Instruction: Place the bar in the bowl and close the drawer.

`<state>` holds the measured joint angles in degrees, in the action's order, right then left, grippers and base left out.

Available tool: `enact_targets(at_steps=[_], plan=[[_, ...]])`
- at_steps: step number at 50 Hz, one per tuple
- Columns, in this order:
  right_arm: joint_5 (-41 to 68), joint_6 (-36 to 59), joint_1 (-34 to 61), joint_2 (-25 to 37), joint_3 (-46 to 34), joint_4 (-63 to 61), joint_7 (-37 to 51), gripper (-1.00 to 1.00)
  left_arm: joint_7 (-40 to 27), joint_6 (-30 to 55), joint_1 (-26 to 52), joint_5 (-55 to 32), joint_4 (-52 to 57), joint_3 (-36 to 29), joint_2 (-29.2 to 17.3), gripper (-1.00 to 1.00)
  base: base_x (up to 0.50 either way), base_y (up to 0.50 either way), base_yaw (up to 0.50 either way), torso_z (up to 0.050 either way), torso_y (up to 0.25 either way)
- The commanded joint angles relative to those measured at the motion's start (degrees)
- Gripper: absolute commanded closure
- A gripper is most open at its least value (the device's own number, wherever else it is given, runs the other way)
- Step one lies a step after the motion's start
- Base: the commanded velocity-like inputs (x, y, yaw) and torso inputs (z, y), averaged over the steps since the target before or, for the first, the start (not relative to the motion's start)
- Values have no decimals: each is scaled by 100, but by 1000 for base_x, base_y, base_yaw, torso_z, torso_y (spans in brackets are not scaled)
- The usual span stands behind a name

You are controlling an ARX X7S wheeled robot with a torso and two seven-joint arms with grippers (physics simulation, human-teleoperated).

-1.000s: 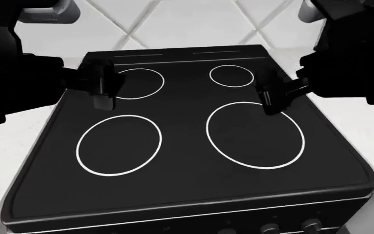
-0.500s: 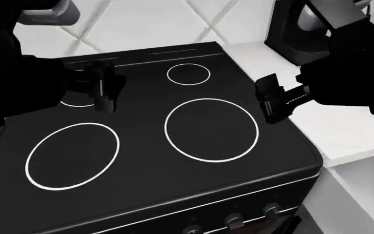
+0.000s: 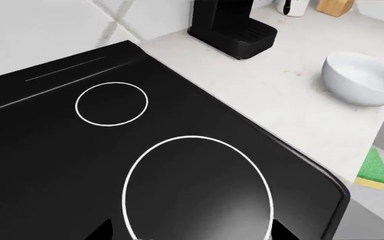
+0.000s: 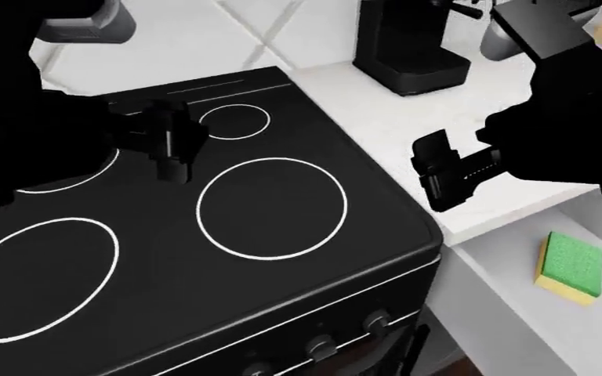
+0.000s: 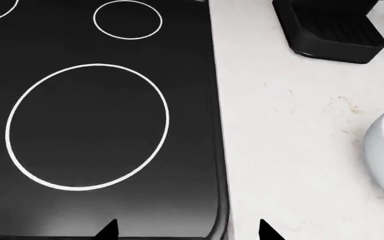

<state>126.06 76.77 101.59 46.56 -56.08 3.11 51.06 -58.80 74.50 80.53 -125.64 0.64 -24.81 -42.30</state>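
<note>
The right tool (image 4: 442, 182) hangs over the table's (image 4: 426, 117) near edge just right of the stove (image 4: 228, 258), arm reaching in from the right, its prongs spread wide with nothing between them. The left tool (image 4: 170, 145) hovers over the stove's front right ring, also spread and empty. The bowl (image 3: 362, 79) sits upright on the table, glossy white, round and deep; something small with yellow marks shows inside it in the right wrist view, too small to tell. A green sponge (image 4: 570, 266) with a yellow underside lies in the open drawer (image 4: 510, 290) below the table.
</note>
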Motion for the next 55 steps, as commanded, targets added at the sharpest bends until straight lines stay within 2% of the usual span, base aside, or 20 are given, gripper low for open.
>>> enact_targets(at_steps=[1, 55], plan=[[73, -35, 10, 38, -41, -61, 22, -100, 39, -28, 8, 12, 15, -44, -10, -100, 0, 0, -500, 0, 0], [344, -254, -51, 207, -148, -306, 14, -100, 130, -218, 2, -67, 167, -183, -154, -100, 0, 0, -500, 0, 0]])
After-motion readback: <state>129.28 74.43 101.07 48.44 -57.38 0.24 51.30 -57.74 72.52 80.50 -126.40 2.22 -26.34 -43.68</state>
